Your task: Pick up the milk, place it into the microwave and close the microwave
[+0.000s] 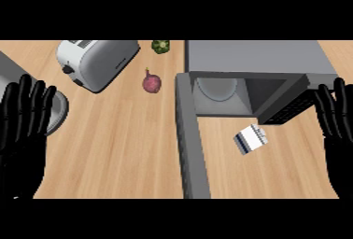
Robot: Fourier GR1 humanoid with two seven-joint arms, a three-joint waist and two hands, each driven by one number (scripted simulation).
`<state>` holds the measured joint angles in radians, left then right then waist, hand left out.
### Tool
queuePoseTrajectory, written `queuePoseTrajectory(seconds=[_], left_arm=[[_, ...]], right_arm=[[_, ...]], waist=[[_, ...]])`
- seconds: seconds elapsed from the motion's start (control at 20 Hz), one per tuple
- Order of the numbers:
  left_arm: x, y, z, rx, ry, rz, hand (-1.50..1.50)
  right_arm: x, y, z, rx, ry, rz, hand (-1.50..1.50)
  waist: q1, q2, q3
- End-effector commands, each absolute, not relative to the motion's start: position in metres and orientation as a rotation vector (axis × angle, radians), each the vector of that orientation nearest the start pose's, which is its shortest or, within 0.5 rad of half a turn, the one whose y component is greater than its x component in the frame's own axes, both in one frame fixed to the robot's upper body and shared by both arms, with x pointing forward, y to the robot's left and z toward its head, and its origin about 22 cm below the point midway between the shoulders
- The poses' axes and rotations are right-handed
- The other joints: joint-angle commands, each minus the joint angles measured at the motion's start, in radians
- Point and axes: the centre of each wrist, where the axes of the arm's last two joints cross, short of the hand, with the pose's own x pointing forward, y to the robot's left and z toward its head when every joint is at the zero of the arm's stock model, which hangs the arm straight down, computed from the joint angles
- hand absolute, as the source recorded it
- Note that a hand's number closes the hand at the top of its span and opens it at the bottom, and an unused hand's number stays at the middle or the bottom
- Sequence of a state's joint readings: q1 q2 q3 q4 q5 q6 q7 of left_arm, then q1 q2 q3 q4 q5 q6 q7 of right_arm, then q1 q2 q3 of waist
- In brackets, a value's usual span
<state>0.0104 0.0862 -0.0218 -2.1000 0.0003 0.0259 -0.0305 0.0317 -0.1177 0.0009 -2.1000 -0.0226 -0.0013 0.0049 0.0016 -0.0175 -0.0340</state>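
The wooden tabletop (117, 149) fills the view. At its upper right stands the grey microwave (255, 56), open: its door (189, 140) swings out toward the near edge as a long grey strip, and the cavity shows a pale round plate (217, 88) on its floor.

The left hand (21, 130) rests at the view's left edge and the right hand (338, 126) at the right edge. Each has its fingers straight and pointing up, spread open and holding nothing. The right hand is just beside the microwave's right front corner; whether it touches the microwave cannot be told.

A white and grey toaster (96, 58) sits at the upper left, tilted on a diagonal. Below it, a grey round thing (60, 109) is partly hidden behind the left hand's fingers (26, 93).

The milk (250, 140), a small white carton with dark stripes, lies on the tabletop in front of the open cavity, right of the door, outside the microwave and apart from both hands.

A purple-red vegetable (151, 83) lies between the toaster and the door. A smaller green one (160, 46) sits near the far edge, between the toaster and the microwave.
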Motion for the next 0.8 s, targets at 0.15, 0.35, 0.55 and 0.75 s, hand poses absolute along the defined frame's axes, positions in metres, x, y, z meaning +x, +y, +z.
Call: queuePoseTrajectory(seconds=[0.15,0.35,0.55,0.75], left_arm=[[0.216,0.228,0.135,0.077,-2.118,-0.115,-1.5],[0.198,0.227,0.103,-0.066,-1.94,0.011,-1.5],[0.193,0.203,0.105,-0.083,-1.94,0.024,-1.5],[0.186,0.183,0.066,-0.055,-1.94,0.032,-1.5]], right_arm=[[0.203,-0.233,0.101,-0.176,-2.087,0.057,-1.5],[0.194,-0.232,0.088,-0.079,-1.966,-0.004,-1.5],[0.168,-0.227,0.093,-0.076,-1.959,-0.015,-1.5],[0.138,-0.23,0.075,-0.064,-1.925,-0.001,-1.5]], waist=[[-0.005,0.018,0.035],[-0.002,0.017,0.034],[-0.006,0.016,0.034],[-0.01,0.015,0.034]])
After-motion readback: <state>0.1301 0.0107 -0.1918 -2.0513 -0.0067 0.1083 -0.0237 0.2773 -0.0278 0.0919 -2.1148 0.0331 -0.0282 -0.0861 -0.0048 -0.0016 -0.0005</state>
